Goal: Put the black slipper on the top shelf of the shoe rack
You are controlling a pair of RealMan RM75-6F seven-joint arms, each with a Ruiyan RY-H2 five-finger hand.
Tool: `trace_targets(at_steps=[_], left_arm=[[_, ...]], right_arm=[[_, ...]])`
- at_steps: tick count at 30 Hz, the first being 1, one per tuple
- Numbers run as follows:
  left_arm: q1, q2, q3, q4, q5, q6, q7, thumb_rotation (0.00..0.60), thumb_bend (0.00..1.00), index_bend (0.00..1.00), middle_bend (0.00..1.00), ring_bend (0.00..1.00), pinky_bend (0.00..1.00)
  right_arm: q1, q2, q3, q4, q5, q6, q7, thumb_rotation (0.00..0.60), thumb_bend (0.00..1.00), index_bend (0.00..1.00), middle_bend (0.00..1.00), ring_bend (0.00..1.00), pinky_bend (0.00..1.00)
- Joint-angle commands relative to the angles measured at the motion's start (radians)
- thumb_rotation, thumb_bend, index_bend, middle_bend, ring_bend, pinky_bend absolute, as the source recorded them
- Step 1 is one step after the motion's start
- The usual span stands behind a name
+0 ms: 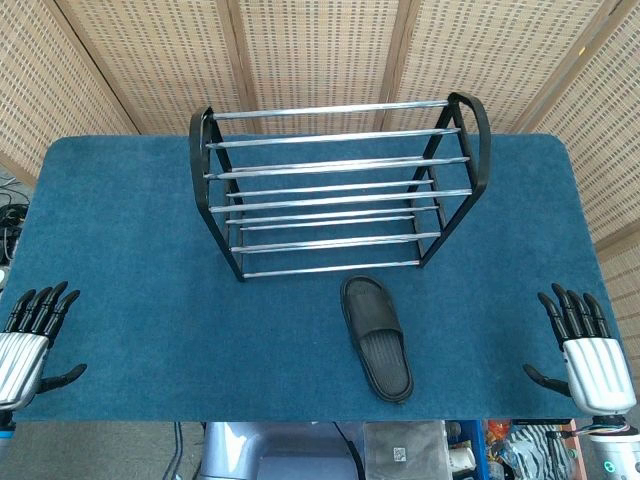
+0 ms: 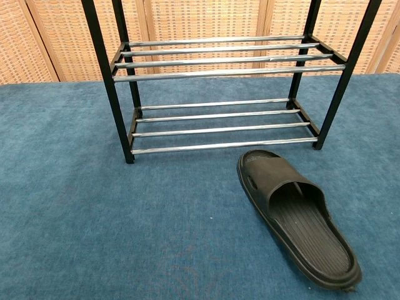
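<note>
Two hands: both at the near corners of the blue surface, holding nothing.
Left hand: near-left edge, fingers spread, released.
Shoe rack: upright at the far centre, chrome bars, black frame.
Black slipper: flat on the surface, just near-right of the rack, toe toward it, not touching.
Right hand: near-right edge, fingers spread, released.

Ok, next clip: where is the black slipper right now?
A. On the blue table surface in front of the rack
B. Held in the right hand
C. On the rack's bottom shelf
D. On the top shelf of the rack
A: the black slipper lies flat on the blue table surface in front of the shoe rack, with neither hand touching it.
</note>
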Motion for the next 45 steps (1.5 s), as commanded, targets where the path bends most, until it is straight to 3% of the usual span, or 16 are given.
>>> trace_targets(at_steps=[1,7,13,18,27,32,45], left_arm=[[0.000,-0.001,0.000,0.001,0.000,0.000,0.000,0.600,0.11,0.00,0.00,0.00,0.00],[0.000,0.001,0.000,-0.002,0.002,0.001,-0.004,0.600,0.11,0.00,0.00,0.00,0.00],[-0.003,0.000,-0.005,-0.001,-0.009,-0.003,-0.008,0.600,0.11,0.00,0.00,0.00,0.00],[-0.012,-0.004,-0.014,-0.001,-0.030,-0.021,-0.003,0.600,0.11,0.00,0.00,0.00,0.00],[-0.027,-0.009,-0.024,-0.001,-0.063,-0.053,0.004,0.600,0.11,0.00,0.00,0.00,0.00],[-0.031,-0.011,-0.025,-0.002,-0.070,-0.060,0.009,0.600,0.11,0.00,0.00,0.00,0.00],[-0.037,-0.003,-0.030,0.001,-0.085,-0.069,-0.015,0.600,0.11,0.00,0.00,0.00,0.00]], right_arm=[[0.004,0.004,-0.009,-0.002,-0.010,-0.011,-0.001,0.600,0.00,0.00,0.00,0.00,0.00],[0.021,0.002,-0.029,0.000,-0.060,-0.032,0.019,0.600,0.00,0.00,0.00,0.00,0.00],[0.106,-0.009,-0.060,0.050,-0.240,-0.079,0.045,0.600,0.00,0.00,0.00,0.00,0.00],[0.299,-0.059,-0.065,0.223,-0.520,-0.165,0.005,0.600,0.00,0.00,0.00,0.00,0.00],[0.491,-0.210,-0.090,0.495,-0.736,-0.133,0.004,0.600,0.00,0.00,0.00,0.00,0.00],[0.567,-0.266,-0.118,0.595,-0.786,-0.155,-0.006,0.600,0.00,0.00,0.00,0.00,0.00],[0.627,-0.370,-0.193,0.731,-0.762,-0.196,0.008,0.600,0.00,0.00,0.00,0.00,0.00]])
